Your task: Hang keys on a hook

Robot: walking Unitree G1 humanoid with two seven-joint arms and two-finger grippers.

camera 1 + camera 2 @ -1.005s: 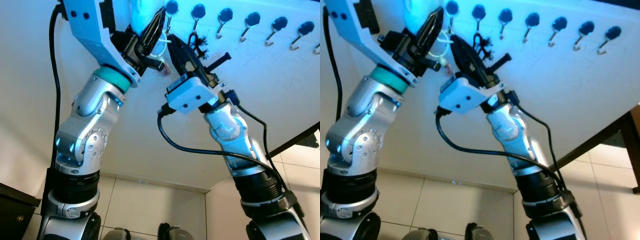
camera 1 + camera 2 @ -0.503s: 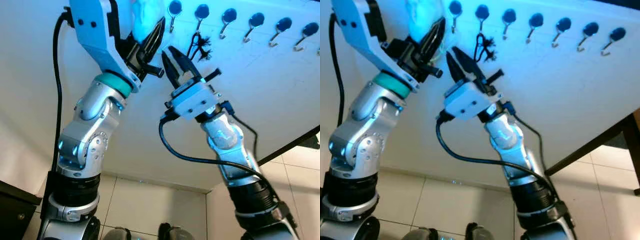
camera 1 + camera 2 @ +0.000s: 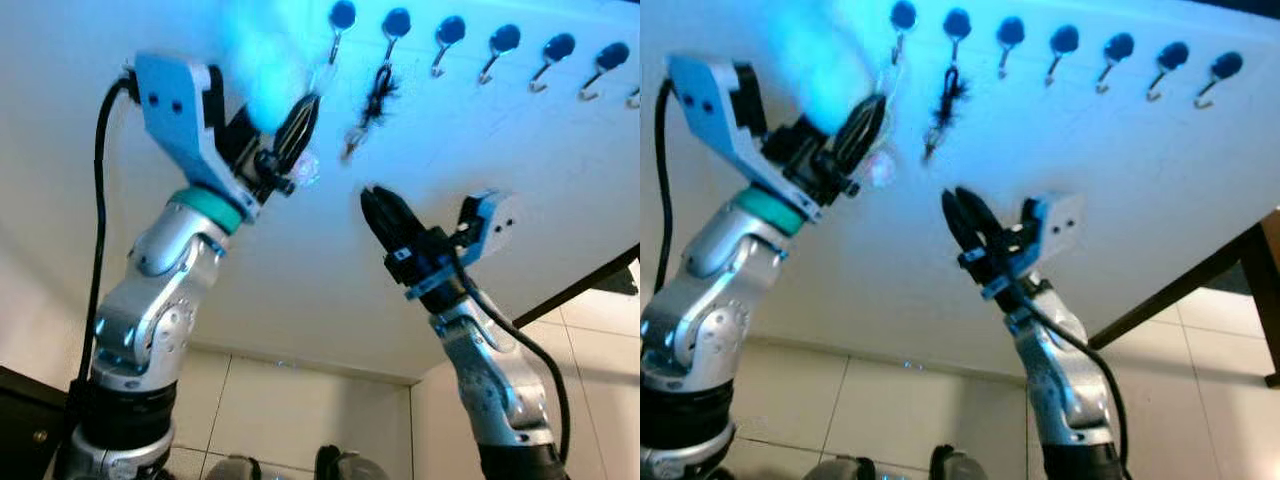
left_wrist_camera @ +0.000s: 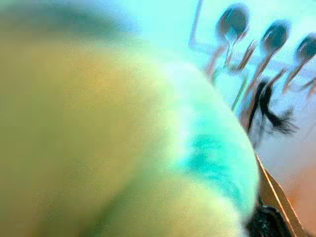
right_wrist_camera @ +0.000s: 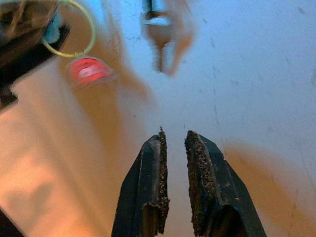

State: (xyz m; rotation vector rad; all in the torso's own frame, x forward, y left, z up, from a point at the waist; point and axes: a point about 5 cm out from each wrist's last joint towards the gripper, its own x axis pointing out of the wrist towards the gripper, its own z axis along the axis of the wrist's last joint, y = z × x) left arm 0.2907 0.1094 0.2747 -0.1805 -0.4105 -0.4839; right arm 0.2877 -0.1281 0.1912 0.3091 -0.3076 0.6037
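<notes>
The keys [image 3: 372,105] hang from the second hook [image 3: 395,24] on the wall, so the right gripper [image 3: 378,212] sits below them, fingers nearly closed and empty, while the left gripper [image 3: 297,135] holds a big soft blue thing nearby.

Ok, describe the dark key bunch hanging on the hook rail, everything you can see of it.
The key bunch is a dark, tufted tassel or strap with a small pale key-like piece at its lower end. It hangs from the second hook on the white wall, slanting slightly. Neither gripper touches it: the right gripper sits below it, apart, and the left gripper beside it.
</notes>
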